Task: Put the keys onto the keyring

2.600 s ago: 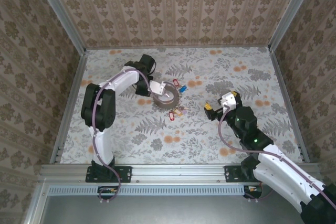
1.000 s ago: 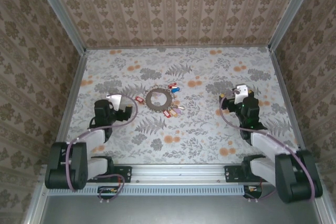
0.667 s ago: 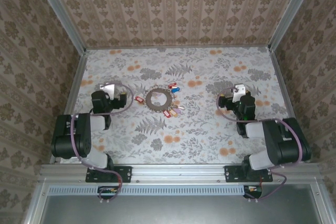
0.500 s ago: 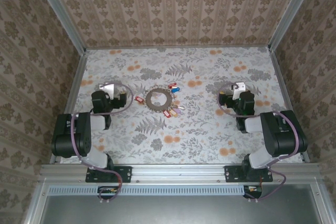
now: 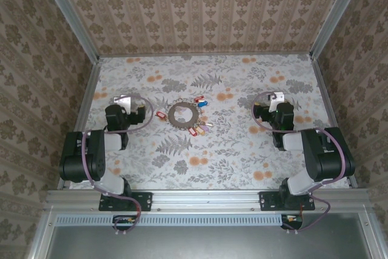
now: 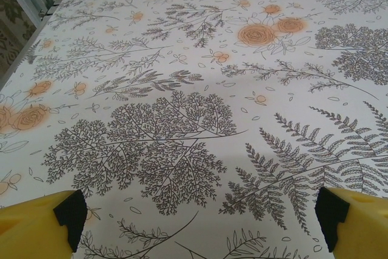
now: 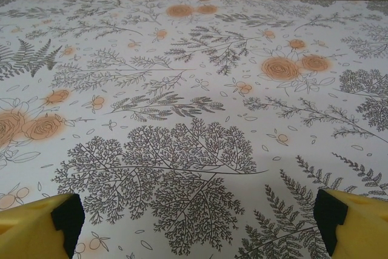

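The keyring (image 5: 183, 114), a dark round wreath of grey-brown metal bits, lies at the middle of the floral table. Small keys with coloured tags fan out from it: a red one (image 5: 160, 114) on the left, red and blue ones (image 5: 200, 100) at the upper right, and red, yellow and purple ones (image 5: 201, 129) at the lower right. My left gripper (image 5: 125, 104) rests well to the left of the ring, folded back over its arm. My right gripper (image 5: 272, 101) sits far off to the right. Both are open and hold nothing, seen again as the left gripper (image 6: 200, 225) and right gripper (image 7: 199, 216).
A metal frame rail (image 5: 85, 107) borders the table on the left and another rail (image 5: 327, 107) on the right, with patterned walls behind. The wrist views look low across bare floral tabletop (image 6: 194, 119) ahead of the yellow fingers (image 7: 36, 222).
Both arms have folded back over their bases. The left gripper moved toward the left rail and the right gripper shifted slightly farther back. The keyring and keys have been set down by the left gripper.
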`<state>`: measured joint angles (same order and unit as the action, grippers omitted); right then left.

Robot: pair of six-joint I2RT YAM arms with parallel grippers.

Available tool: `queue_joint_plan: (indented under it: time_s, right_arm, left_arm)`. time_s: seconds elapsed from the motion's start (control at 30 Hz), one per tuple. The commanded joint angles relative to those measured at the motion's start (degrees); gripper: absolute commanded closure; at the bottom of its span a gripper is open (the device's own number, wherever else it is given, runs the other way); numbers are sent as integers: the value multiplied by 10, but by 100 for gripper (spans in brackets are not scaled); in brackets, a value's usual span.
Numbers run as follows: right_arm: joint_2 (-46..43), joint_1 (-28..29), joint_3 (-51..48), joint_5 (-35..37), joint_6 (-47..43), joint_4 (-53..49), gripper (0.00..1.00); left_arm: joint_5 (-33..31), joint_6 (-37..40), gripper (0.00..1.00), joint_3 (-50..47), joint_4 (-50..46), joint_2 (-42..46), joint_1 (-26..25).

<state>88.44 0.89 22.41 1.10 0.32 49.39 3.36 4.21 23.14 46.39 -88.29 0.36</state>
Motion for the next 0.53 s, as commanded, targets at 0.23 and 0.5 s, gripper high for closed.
queue_joint_plan:
  time_s: [0.23, 0.5]
  right_arm:
    - [-6, -3, 18, 9, 13, -18, 0]
    - [-10, -2, 11, 14, 13, -10, 0]
  left_arm:
    - [-5, -11, 0, 4, 16, 4, -3]
    - [-4, -11, 0, 4, 16, 4, -3]
